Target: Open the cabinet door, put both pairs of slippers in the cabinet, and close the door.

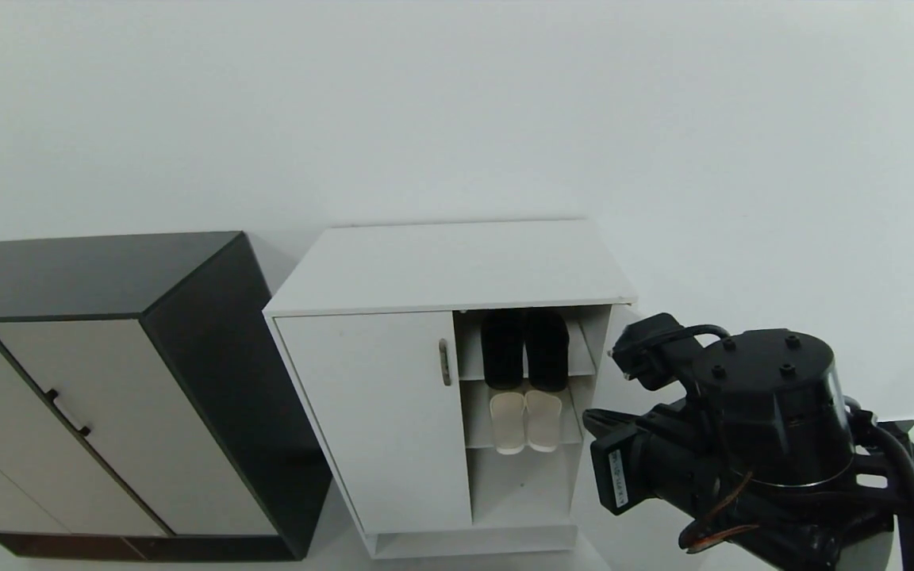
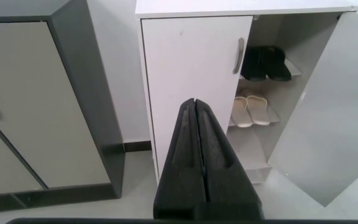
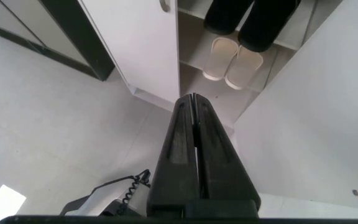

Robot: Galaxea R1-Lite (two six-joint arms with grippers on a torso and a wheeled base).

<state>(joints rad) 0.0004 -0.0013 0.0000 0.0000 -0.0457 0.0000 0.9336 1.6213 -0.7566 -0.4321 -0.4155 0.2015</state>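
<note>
From the head I see black slippers [image 1: 524,347] on the cabinet's [image 1: 449,270] upper shelf and white slippers [image 1: 526,420] just below; left wrist, my left gripper [image 2: 194,102] pinched closed, empty, door [image 2: 334,106] standing open; right wrist, right gripper [image 3: 194,98] likewise closed.

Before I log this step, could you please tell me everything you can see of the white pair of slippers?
The white pair of slippers is two plain slides, smooth like foam or rubber, lying flat side by side, heels apparently outward. They rest on the middle shelf of the white cabinet, below the black pair, with the right door open. Nothing else touches them.
</note>
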